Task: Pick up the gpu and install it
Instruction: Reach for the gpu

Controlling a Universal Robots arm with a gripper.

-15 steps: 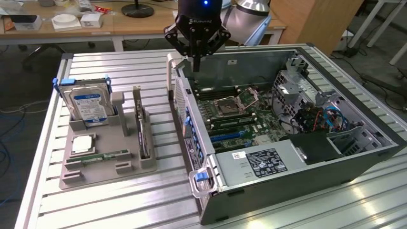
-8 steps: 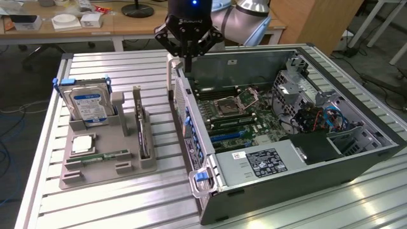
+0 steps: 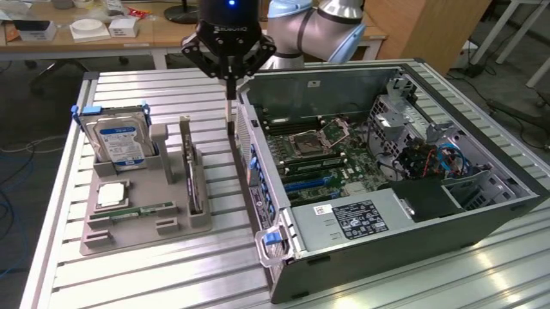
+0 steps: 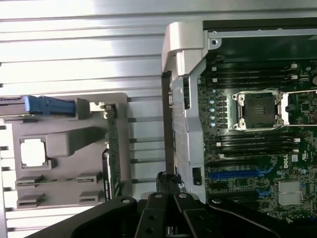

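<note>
The gpu [image 3: 193, 177] stands on edge in a slot of the grey holder tray [image 3: 142, 180] at the exterior view's left. From the wrist it shows as a thin green edge [image 4: 112, 148]. My gripper [image 3: 230, 129] hangs fingers-down in the gap between that tray and the rear wall of the open computer case [image 3: 387, 219]. Its long thin fingers are pressed together, shut with nothing between them. In the wrist view the gripper [image 4: 167, 79] shows at the bottom centre, by the lower end of the case's silver wall, apart from the gpu.
The tray also holds a hard drive [image 3: 120, 141] with blue clips, a CPU [image 3: 112, 193] and a RAM stick [image 3: 138, 211]. The case lies open with its motherboard [image 3: 318, 154] and blue card slots [image 4: 237, 173] exposed. All sit on a slatted metal table [image 3: 154, 277].
</note>
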